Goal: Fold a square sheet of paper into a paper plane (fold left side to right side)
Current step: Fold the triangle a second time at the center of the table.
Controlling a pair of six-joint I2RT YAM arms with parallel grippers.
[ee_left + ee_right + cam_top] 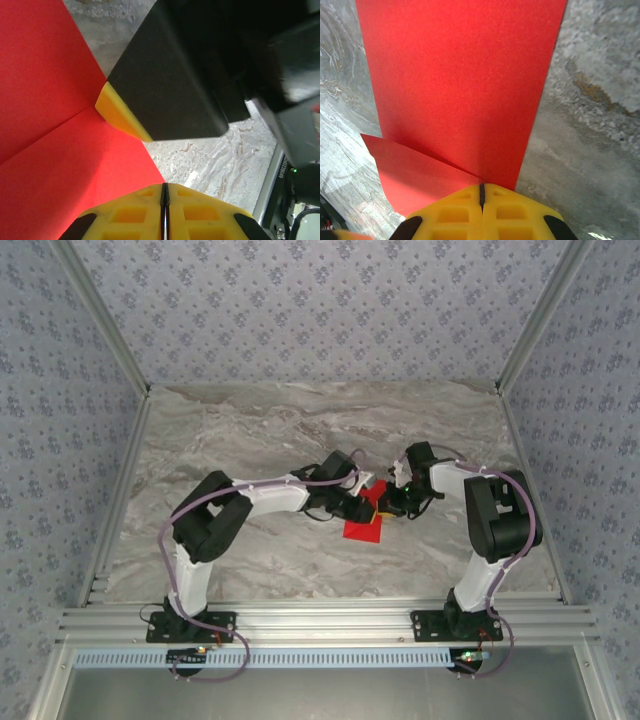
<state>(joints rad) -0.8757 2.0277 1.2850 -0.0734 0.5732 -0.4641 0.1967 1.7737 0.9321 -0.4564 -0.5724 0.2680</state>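
The marble table [250,430] carries the work, and the two arms reach in from 9 and 3 o'clock to meet near its middle. The square sheet of paper [362,529] lies flat there, spreading toward 6 o'clock from where the grippers meet. It is already narrower than a square.

In the right wrist view a broad upper flap [460,85] runs off to 12 o'clock. A lower layer shows at 8 o'clock, and a slanted fold line [435,157] ends at the fingertips.

The left gripper [164,189] has its yellow fingers together, with the tips at the paper's edge. The right gripper [481,189] is closed too, with its tips on the fold. I cannot tell whether either one pinches a layer.

This looks like a creasing step. It would go best with one closed tip pinning the layers while the other presses slowly along the fold line. The push should go straight down, since paper this thin would likely slide on the smooth marble and skew the edges.
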